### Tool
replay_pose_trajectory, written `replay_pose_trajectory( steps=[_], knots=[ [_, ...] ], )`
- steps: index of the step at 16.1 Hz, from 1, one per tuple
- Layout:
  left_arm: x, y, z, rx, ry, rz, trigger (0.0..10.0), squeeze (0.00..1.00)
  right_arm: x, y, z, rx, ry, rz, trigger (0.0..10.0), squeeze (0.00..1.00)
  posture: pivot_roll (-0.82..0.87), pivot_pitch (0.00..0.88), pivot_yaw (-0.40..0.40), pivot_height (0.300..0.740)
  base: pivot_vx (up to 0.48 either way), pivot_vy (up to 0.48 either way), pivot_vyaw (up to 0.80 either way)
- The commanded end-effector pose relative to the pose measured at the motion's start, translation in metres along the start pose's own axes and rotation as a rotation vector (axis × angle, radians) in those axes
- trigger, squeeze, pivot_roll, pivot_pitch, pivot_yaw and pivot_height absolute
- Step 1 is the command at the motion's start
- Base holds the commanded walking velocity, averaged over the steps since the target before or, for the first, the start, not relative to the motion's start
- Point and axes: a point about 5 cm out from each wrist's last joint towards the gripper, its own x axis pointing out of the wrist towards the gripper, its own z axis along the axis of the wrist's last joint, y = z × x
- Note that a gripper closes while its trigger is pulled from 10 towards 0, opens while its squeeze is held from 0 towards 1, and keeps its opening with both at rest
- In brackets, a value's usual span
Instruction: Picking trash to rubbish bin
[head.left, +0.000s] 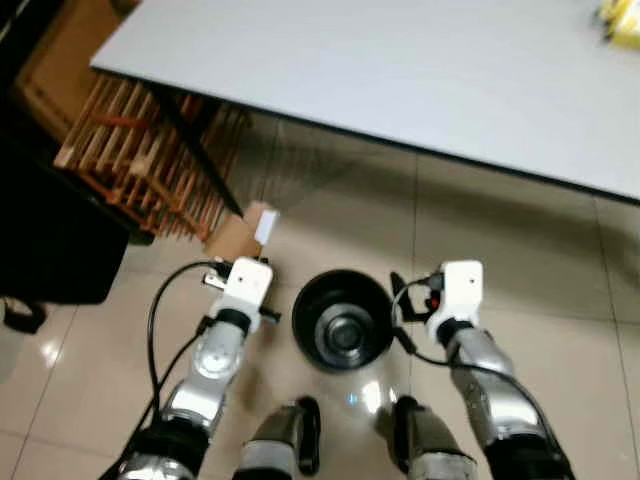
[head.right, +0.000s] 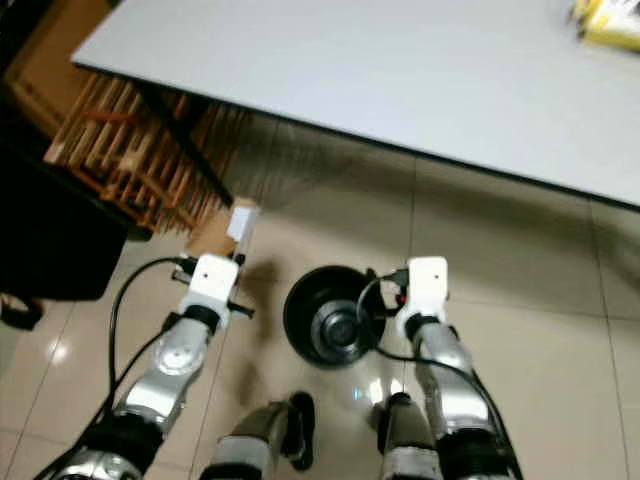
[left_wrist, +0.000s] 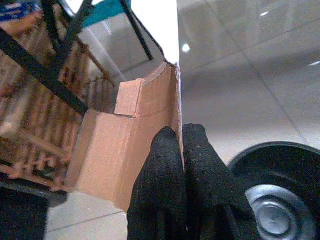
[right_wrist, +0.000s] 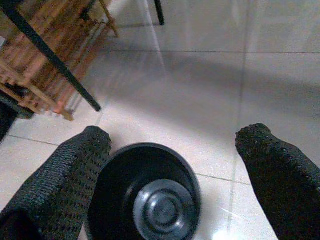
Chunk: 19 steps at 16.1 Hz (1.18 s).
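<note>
Carry step, I'd say: left gripper (left_wrist: 182, 145) pinches a brown corrugated cardboard scrap (left_wrist: 125, 150) beside the round black bin (head.left: 342, 320); right gripper (right_wrist: 172, 150) gapes wide. Next: swing over, release.

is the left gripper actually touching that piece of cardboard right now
Touching. The left wrist view shows the left gripper with jaws closed on the edge of the cardboard, beside the bin.

The round black plastic bin (head.left: 341, 322) gaped unobstructed; a slatted wooden rack (head.left: 150, 150) stood well away to its far left.
</note>
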Motion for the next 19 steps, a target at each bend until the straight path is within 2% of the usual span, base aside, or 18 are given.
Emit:
replay_pose_trajectory(
  steps=[1, 5, 6, 10, 13, 17, 19],
  knots=[
    [-0.007, -0.007, -0.011, -0.005, 0.037, -0.036, 10.0, 0.0, -0.006, -0.002, -0.012, 0.014, 0.039, -0.016, 10.0, 0.0, 0.07, 0.332, 0.119, 0.74, 0.0, 0.0, 0.0],
    [-0.01, -0.034, -0.025, -0.062, 0.109, -0.138, 10.0, 0.0, -0.014, -0.005, -0.021, 0.006, 0.071, -0.022, 10.0, 0.0, 0.07, 0.364, 0.108, 0.74, 0.0, 0.0, 0.0],
    [-0.01, -0.037, -0.026, -0.065, 0.117, -0.148, 10.0, 0.0, -0.015, -0.005, -0.022, 0.005, 0.075, -0.024, 10.0, 0.0, 0.07, 0.364, 0.108, 0.74, 0.0, 0.0, 0.0],
    [-0.013, -0.063, -0.038, -0.093, 0.206, -0.231, 10.0, 0.0, -0.035, -0.004, -0.033, -0.008, 0.121, -0.009, 10.0, 0.0, 0.04, 0.441, 0.101, 0.74, 0.0, 0.0, 0.0],
    [-0.015, -0.075, -0.042, -0.144, 0.244, -0.27, 10.0, 0.0, -0.049, 0.003, -0.032, 0.001, 0.125, 0.011, 10.0, 0.0, 0.01, 0.496, 0.093, 0.74, 0.0, 0.0, 0.0],
    [-0.015, -0.086, -0.041, -0.14, 0.259, -0.302, 10.0, 0.0, -0.063, 0.007, -0.024, 0.002, 0.125, 0.025, 10.0, 0.0, -0.02, 0.562, 0.078, 0.74, 0.0, 0.0, 0.0],
    [-0.01, -0.084, -0.035, -0.123, 0.231, -0.294, 10.0, 0.0, -0.069, 0.008, -0.019, 0.006, 0.129, 0.024, 10.0, 0.0, -0.02, 0.586, 0.076, 0.74, 0.0, 0.0, 0.0]
  ],
)
